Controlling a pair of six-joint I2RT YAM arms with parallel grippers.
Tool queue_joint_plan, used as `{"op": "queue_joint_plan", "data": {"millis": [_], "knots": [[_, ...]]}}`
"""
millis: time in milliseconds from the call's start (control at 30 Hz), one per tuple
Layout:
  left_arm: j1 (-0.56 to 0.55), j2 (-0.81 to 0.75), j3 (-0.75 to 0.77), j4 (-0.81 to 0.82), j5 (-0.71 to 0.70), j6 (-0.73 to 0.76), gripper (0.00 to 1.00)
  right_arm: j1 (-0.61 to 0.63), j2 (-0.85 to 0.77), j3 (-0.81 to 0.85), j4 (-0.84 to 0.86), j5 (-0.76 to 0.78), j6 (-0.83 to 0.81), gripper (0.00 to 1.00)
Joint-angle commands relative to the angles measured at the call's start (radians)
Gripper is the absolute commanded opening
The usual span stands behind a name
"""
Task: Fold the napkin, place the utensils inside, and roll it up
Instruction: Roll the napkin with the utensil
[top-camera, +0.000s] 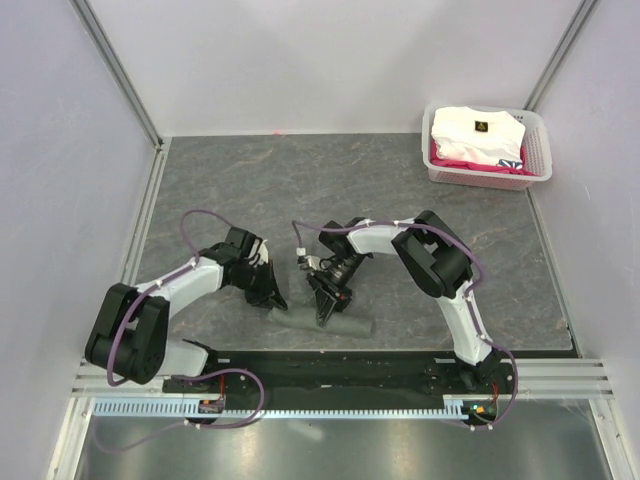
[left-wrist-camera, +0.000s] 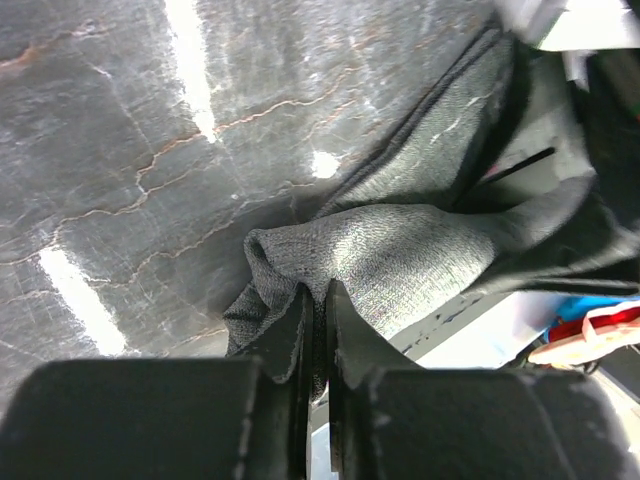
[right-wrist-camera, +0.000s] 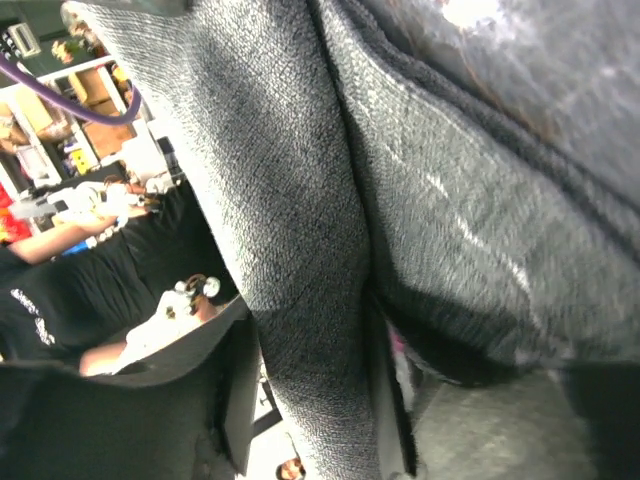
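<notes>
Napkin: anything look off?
Yes. The napkin is a lumpy, uneven roll at the near edge of the table, not a tidy one; its left end is bunched up and pinched in the shut left gripper.

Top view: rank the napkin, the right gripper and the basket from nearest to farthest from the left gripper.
1. Napkin: at the left gripper fingertips, by the table's near edge.
2. Right gripper: just to its right, over the napkin.
3. Basket: far right corner.
</notes>
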Motion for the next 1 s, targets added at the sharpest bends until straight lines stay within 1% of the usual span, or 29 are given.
{"op": "queue_joint_plan", "data": {"millis": [0,67,233,300,333,367,467,500,567,633,733,800,967], "knots": [[-0.005,0.038,0.024,0.008,-0.006,0.042,0.03,-0.031,-0.048,-0.003,0.155,0.319,0.017,0.64],[-0.005,0.047,0.032,0.004,-0.015,0.045,0.02,-0.031,-0.115,0.006,0.197,0.365,0.039,0.69],[-0.003,0.093,0.053,-0.012,-0.023,0.045,0.02,-0.029,-0.257,0.011,0.278,0.442,0.074,0.74],[-0.003,0.107,0.067,-0.022,-0.029,0.044,0.02,-0.015,-0.333,-0.031,0.309,0.494,0.061,0.76],[-0.003,0.120,0.073,-0.030,-0.032,0.045,0.02,-0.003,-0.359,-0.048,0.328,0.537,0.029,0.77],[-0.003,0.130,0.084,-0.035,-0.040,0.045,0.02,0.015,-0.413,-0.067,0.339,0.615,0.010,0.79],[-0.003,0.157,0.102,-0.056,-0.046,0.041,0.02,0.112,-0.514,-0.159,0.390,0.744,-0.073,0.81],[-0.003,0.165,0.105,-0.062,-0.045,0.041,0.02,0.165,-0.534,-0.198,0.398,0.831,-0.085,0.82],[-0.003,0.183,0.116,-0.070,-0.042,0.042,0.02,0.211,-0.576,-0.229,0.422,0.890,-0.104,0.83],[-0.003,0.196,0.122,-0.071,-0.039,0.041,0.02,0.268,-0.591,-0.264,0.437,0.954,-0.111,0.83],[-0.003,0.219,0.136,-0.079,-0.023,0.042,0.02,0.328,-0.597,-0.296,0.450,1.000,-0.122,0.84],[-0.003,0.229,0.145,-0.079,-0.016,0.042,0.02,0.356,-0.582,-0.302,0.450,1.000,-0.131,0.84],[-0.003,0.240,0.159,-0.088,-0.017,0.053,0.02,0.370,-0.501,-0.301,0.445,1.033,-0.143,0.84]]}}
